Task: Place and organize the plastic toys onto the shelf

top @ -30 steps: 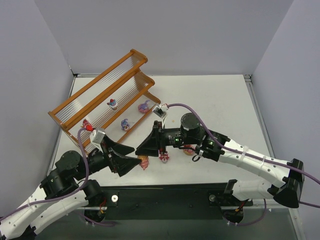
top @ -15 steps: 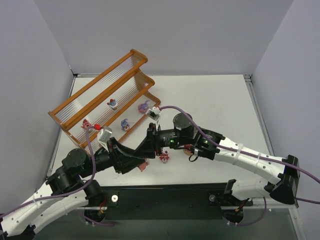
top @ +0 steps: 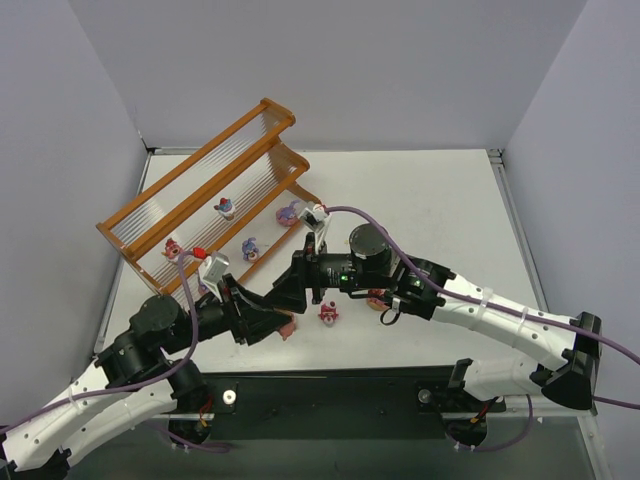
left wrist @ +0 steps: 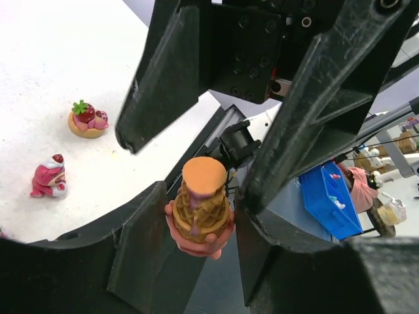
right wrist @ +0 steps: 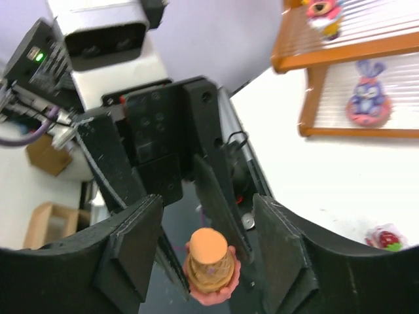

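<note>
- Pale grey walls close in a white table [top: 430, 200]. The shelf [top: 200, 175] stands slantwise at its far left corner, an orange-brown frame with three clear ribbed tiers.
- Five plastic toys [top: 226, 208] sit on the shelf, two on its middle tier and three on its lowest. One of the lowest three is a purple bunny [right wrist: 368, 98] on a pink base.
- Both arms meet above the table just off the near side of the shelf, below its lowest tier.
- The left gripper [top: 280, 322] is clamped on a waffle cupcake [left wrist: 200, 210]. In the left wrist view its two fingers press the toy's sides.
- That cupcake has a flat orange top, a brown waffle body with a purple drip, and a pink base. It is held off the table, clear of the shelf.
- The right gripper [top: 280, 298] faces the left one with its fingers [right wrist: 134, 248] spread wide. They straddle the cupcake, with a gap showing on each side in the right wrist view.
- A pink figure [top: 328, 313] with a red cap stands on the table off the shelf's near right end.
- A strawberry donut [left wrist: 88, 121] lies on the table beyond the pink figure, farther from the shelf. From above it is partly hidden under the right arm.
</note>
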`<state>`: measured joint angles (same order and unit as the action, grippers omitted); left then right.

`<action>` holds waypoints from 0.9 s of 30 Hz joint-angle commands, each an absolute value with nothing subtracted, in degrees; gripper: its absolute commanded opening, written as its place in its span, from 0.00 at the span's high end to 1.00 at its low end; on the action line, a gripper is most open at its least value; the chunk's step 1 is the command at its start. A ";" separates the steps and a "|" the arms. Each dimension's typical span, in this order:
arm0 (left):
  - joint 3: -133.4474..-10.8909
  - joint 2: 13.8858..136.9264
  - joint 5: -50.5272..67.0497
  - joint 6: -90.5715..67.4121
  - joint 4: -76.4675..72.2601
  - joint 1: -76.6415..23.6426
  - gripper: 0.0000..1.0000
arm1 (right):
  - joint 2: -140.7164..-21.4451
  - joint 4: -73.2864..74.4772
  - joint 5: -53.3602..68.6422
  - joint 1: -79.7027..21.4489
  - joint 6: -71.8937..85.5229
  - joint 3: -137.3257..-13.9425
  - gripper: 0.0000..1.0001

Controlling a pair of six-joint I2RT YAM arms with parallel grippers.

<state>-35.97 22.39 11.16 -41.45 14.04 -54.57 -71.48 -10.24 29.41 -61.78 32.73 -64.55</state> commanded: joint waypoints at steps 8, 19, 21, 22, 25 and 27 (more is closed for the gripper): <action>-37.62 22.41 4.41 -43.24 11.95 -54.41 1.00 | -66.37 -10.63 9.77 -62.05 30.51 -66.63 0.33; -37.09 16.27 -18.53 -65.46 9.41 -54.40 1.00 | -49.31 -26.88 -2.29 -62.58 18.46 -49.93 0.20; -36.13 15.56 -22.48 -72.29 8.62 -54.41 1.00 | -49.83 -27.94 -1.67 -63.02 17.93 -49.48 0.20; -34.73 14.86 -23.80 -74.51 8.09 -54.49 1.00 | -50.27 -28.38 -1.06 -63.19 17.58 -49.74 0.20; -32.18 13.80 -26.70 -83.82 7.03 -54.41 1.00 | -52.81 -28.13 -0.44 -64.25 16.35 -51.06 0.20; -30.85 13.45 -27.59 -89.96 7.03 -54.49 1.00 | -55.35 -26.90 1.84 -65.64 15.56 -53.26 0.20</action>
<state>-33.36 14.28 -21.28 -73.97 9.89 -54.43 -51.51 -23.73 -0.49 -63.53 18.72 -50.68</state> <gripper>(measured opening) 0.520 0.798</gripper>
